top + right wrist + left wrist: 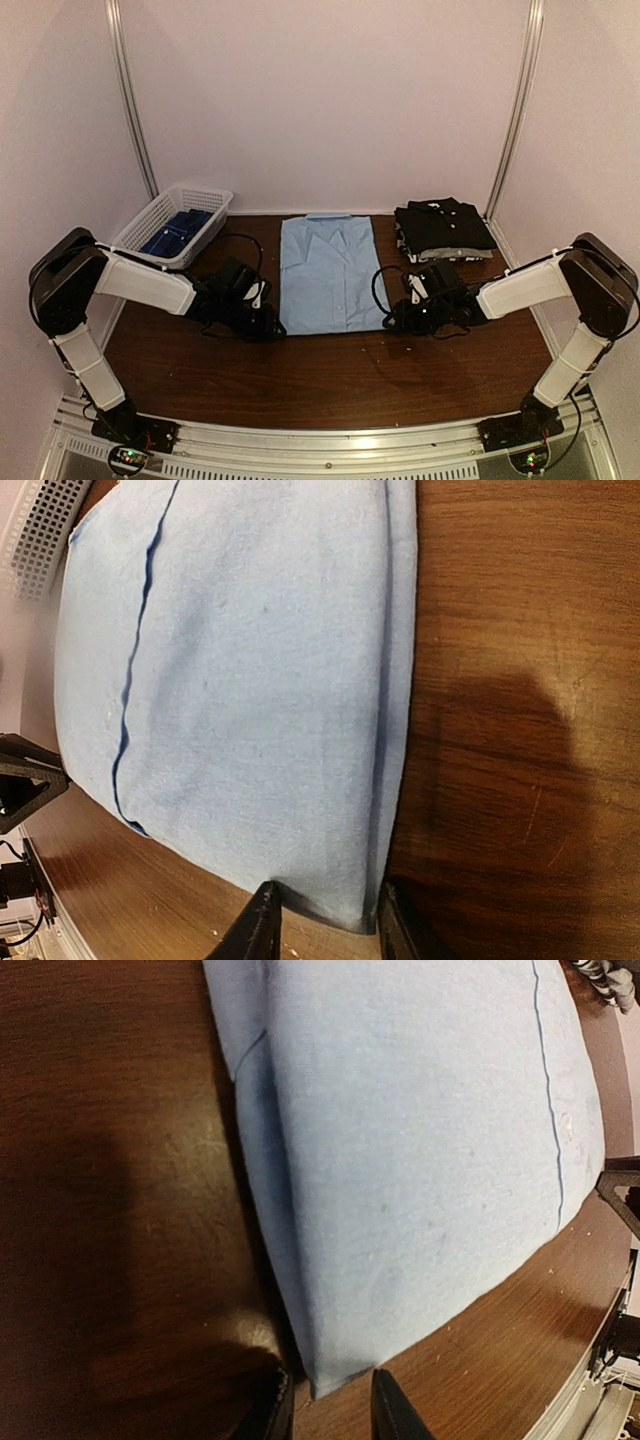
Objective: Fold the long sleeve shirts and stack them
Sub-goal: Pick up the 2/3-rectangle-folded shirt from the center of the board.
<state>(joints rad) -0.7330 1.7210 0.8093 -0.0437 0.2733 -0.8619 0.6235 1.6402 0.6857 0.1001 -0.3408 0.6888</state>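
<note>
You have the left gripper [333,1412] and right gripper [325,932] each with jaws apart, astride a near corner of the light blue shirt [330,272], which lies folded flat in the middle of the table [320,380], the black shirt [445,225] lying folded at the far right.

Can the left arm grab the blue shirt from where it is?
Probably yes. The left gripper sits right at the shirt's near corner, jaws apart on either side of it.
</note>
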